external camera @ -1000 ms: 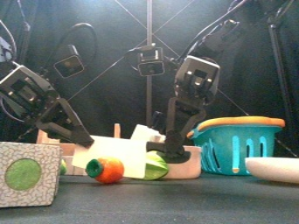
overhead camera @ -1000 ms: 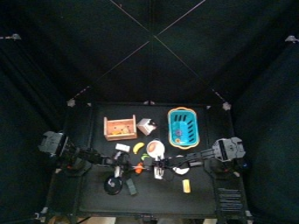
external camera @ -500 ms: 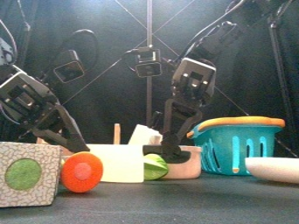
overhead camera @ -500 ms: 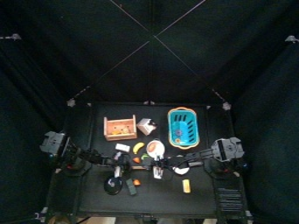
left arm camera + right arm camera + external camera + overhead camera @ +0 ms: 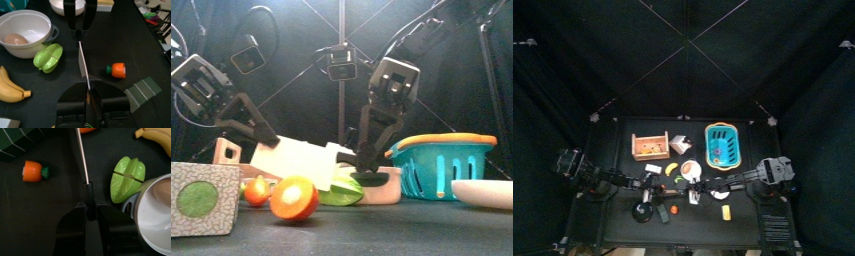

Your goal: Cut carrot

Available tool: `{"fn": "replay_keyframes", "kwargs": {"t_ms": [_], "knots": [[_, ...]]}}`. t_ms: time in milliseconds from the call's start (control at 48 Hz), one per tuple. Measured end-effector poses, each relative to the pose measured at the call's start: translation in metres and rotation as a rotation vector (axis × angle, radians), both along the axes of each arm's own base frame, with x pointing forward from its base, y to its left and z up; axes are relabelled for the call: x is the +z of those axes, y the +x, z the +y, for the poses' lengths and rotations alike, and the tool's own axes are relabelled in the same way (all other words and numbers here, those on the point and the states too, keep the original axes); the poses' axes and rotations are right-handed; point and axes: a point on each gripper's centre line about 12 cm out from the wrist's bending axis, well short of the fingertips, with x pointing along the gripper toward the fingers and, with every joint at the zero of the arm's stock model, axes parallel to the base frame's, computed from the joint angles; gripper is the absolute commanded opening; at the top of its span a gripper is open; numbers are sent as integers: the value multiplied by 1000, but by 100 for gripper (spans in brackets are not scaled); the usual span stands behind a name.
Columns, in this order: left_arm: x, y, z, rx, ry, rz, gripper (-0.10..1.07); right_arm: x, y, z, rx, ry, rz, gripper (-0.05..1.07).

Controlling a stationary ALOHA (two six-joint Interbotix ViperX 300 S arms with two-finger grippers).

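Observation:
The carrot lies in two orange pieces at the table's front: a cut face (image 5: 294, 198) and a smaller piece (image 5: 255, 190). The piece with the green top (image 5: 117, 69) (image 5: 32, 171) lies beside the blade. A white knife (image 5: 298, 160) hangs tilted above them, seen edge-on as a thin line (image 5: 83, 60) (image 5: 83, 158). My left gripper (image 5: 87, 87) is shut on its near end. My right gripper (image 5: 87, 185) (image 5: 369, 172) meets the blade's other end, its jaws pressed together there, behind the green fruit.
A green star-shaped fruit (image 5: 48, 56) lies on the blade's other side, next to a white bowl (image 5: 17, 47) holding an egg. A banana (image 5: 10, 90), a teal basket (image 5: 445, 165), a white dish (image 5: 485, 192), a patterned cube (image 5: 201, 198) and a wooden crate (image 5: 648, 146) stand around.
My left arm has risen and the white blade has gone from upright on the table to tilted in the air. The carrot rolled forward and shows as two pieces. The right arm stayed put.

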Motion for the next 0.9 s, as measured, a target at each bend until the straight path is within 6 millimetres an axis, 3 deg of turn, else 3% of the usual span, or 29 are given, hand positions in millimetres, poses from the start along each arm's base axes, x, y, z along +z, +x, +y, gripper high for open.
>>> {"fn": "replay_keyframes", "kwargs": {"t_ms": [396, 896], "knots": [[23, -2, -1, -24, 8, -79, 45, 23, -2, -1, 9, -13, -46, 45], [27, -1, 1, -22, 13, -95, 46, 26, -1, -2, 16, -35, -41, 44]]}}
